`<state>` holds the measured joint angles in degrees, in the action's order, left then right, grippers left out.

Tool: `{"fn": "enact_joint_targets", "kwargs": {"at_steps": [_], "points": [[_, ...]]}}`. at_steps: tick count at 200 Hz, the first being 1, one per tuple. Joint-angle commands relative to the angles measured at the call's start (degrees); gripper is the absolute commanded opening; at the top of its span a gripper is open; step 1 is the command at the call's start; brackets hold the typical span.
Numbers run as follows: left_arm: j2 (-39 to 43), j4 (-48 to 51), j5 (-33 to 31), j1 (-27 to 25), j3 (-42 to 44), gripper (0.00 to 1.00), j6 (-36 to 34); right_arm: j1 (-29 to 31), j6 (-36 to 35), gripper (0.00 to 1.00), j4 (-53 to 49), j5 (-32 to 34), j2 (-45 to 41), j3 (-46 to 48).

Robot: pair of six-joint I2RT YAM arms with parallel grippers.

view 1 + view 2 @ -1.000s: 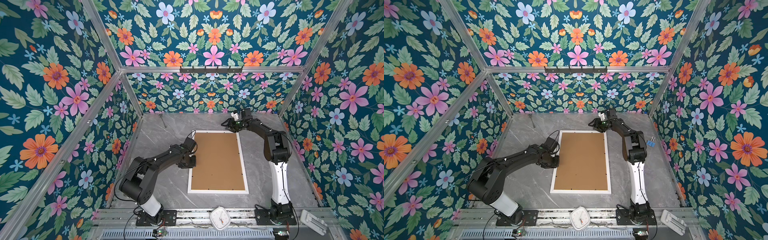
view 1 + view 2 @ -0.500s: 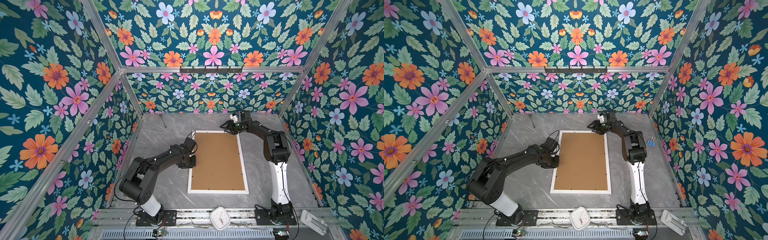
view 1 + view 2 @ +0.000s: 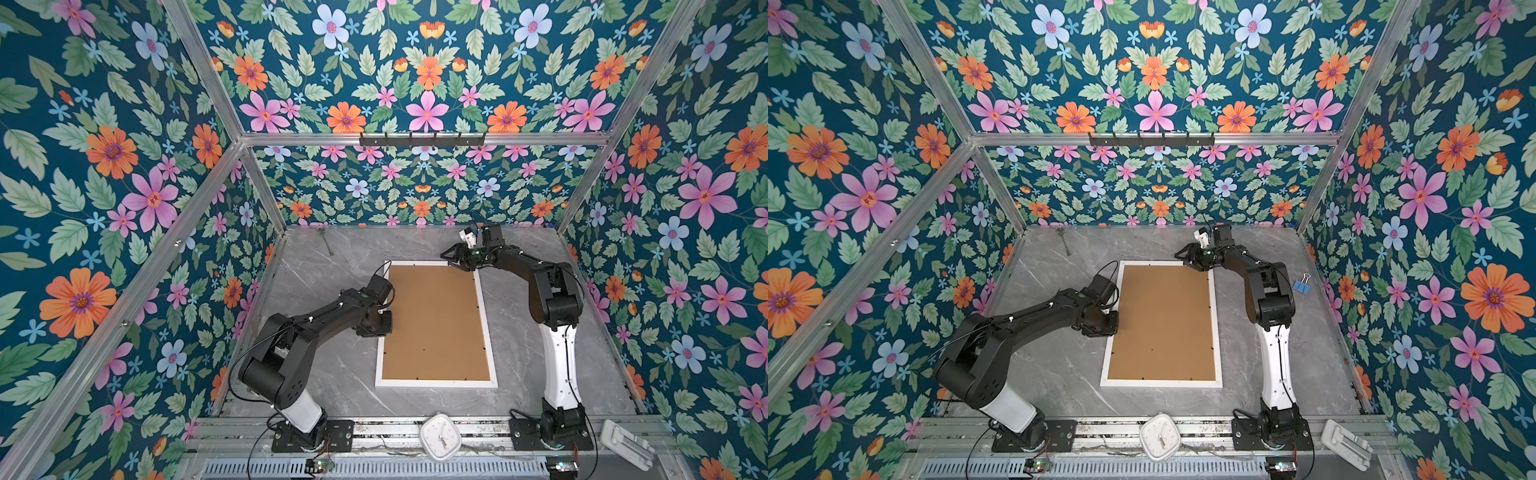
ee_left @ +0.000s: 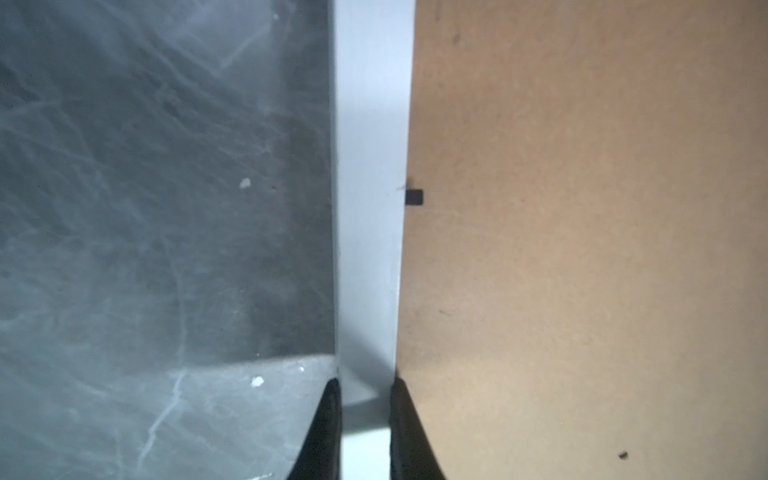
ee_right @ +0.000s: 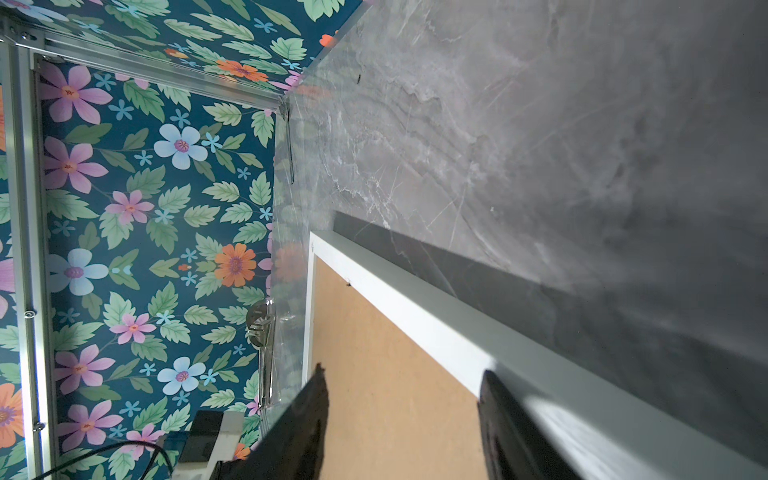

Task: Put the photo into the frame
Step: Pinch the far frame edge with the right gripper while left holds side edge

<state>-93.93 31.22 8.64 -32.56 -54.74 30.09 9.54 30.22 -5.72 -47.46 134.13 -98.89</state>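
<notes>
The white frame [image 3: 436, 383] [image 3: 1160, 383] lies face down in the middle of the table, and a brown backing board [image 3: 434, 322] fills its opening. My left gripper [image 3: 383, 328] [image 4: 363, 384] is shut on the frame's left border [image 4: 370, 166], one finger on the outer side and one on the board side. My right gripper [image 3: 451, 259] [image 5: 403, 374] hovers open over the frame's far right corner, its fingers spread above the board and the white border [image 5: 415, 307]. The photo is hidden.
A spoon [image 3: 326, 241] lies at the back left near the wall. In a top view a blue binder clip [image 3: 1301, 284] sits right of the right arm. A white clock [image 3: 440, 436] and a white plastic piece [image 3: 625, 444] rest on the front rail.
My right gripper has moved only slightly nearer, staying by the frame's far right corner. The left arm has stayed in place on the border.
</notes>
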Motion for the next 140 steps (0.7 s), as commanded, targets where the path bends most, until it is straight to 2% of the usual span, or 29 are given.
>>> {"fn": "enact_joint_targets", "kwargs": {"at_steps": [1, 140], "points": [[-1.2, -0.1, 0.7, -0.1, 0.4, 0.09, 1.6, 0.2, -0.1, 0.59, -5.4, 1.3, 0.0, 0.8], [-2.3, -0.2, 1.0, -0.2, -0.4, 0.08, 1.6, 0.4, -2.1, 0.58, -10.3, 2.3, -0.3, 2.0]]}}
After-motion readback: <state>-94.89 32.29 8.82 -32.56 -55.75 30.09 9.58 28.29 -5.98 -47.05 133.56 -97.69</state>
